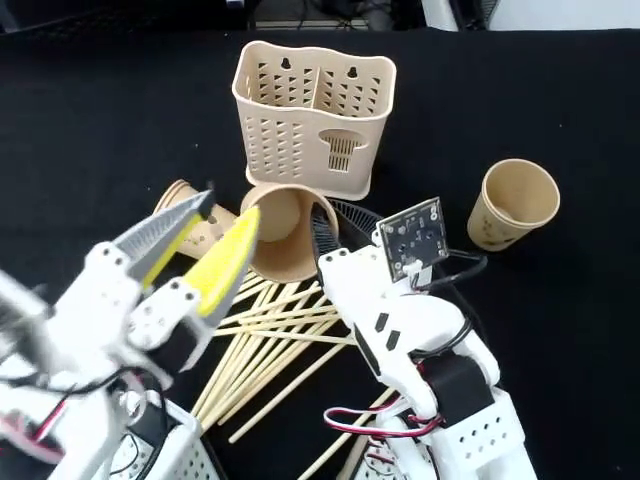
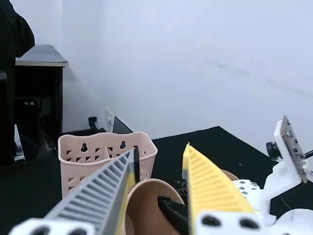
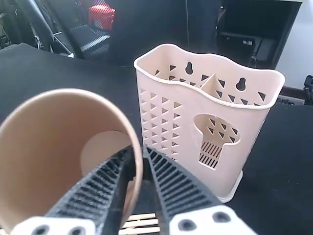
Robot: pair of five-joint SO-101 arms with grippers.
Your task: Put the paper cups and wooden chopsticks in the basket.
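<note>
Presently the right gripper is clamped on the rim of one paper cup, one black finger inside the wall and one outside. The cup is tipped with its mouth toward the arm, just in front of the basket; I cannot tell whether it is lifted off the table. Main risk, as I judge it: a pinch on a thin paper rim gives little hold against turning, so the cup may swing about the fingers or slip out on the way up. The wall could also crease under the clamp. Second risk: the left gripper hangs with its grey and yellow fingers apart and empty, right beside the held cup, the yellow finger overlapping the rim in the high view. If either arm moves without the other giving way, they could knock the cup loose. Third: the basket is tall and looks light, and a divider splits it in two compartments. A cup brought in too low would strike the front wall and could push or tip the basket; brought in crooked, it may hang up on the divider. Further out, the wooden chopsticks lie fanned in a loose pile between the two arms, close under the held cup, so a dropped cup would land among them. Another cup lies on its side behind the left gripper, partly hidden by it. A third cup stands upright well apart, on the right arm's side.
</note>
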